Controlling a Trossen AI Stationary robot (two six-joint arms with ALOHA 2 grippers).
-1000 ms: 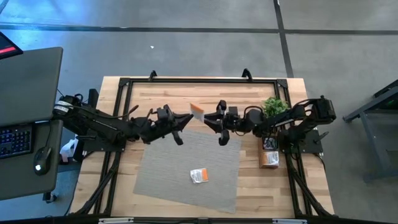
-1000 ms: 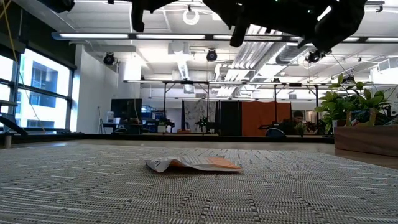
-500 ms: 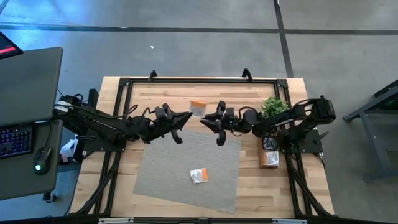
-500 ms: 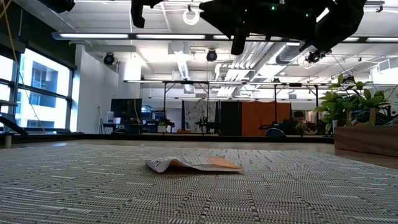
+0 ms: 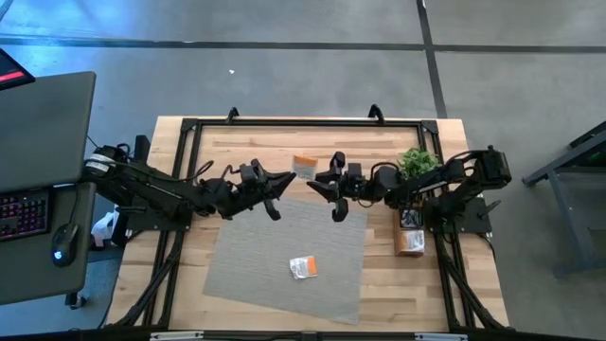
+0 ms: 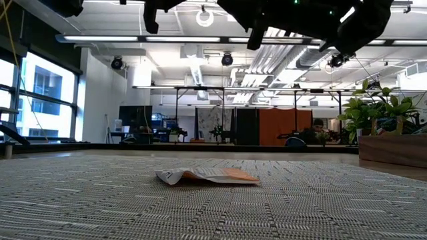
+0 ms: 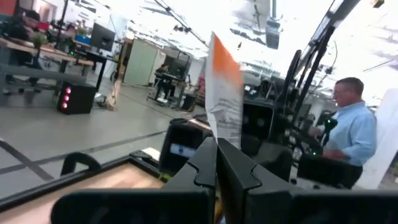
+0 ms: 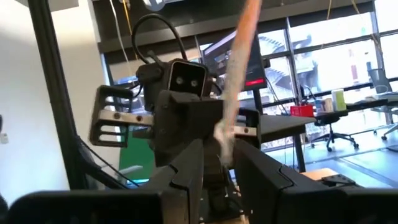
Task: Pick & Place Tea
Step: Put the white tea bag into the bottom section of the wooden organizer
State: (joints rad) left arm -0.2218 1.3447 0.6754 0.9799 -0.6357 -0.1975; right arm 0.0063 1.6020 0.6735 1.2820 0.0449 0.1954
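Midair, left gripper [image 5: 284,180] clamped on raised tea sachet [image 5: 305,167], right gripper [image 5: 331,189] facing, fingers apart.

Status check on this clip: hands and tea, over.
Left hand shut on raised sachet. Right hand fingers part-open around the same sachet; grip unclear. Second sachet flat on grey mat. Nothing blocking.

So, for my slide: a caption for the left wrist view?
Left gripper shut on an upright white-and-orange tea sachet.
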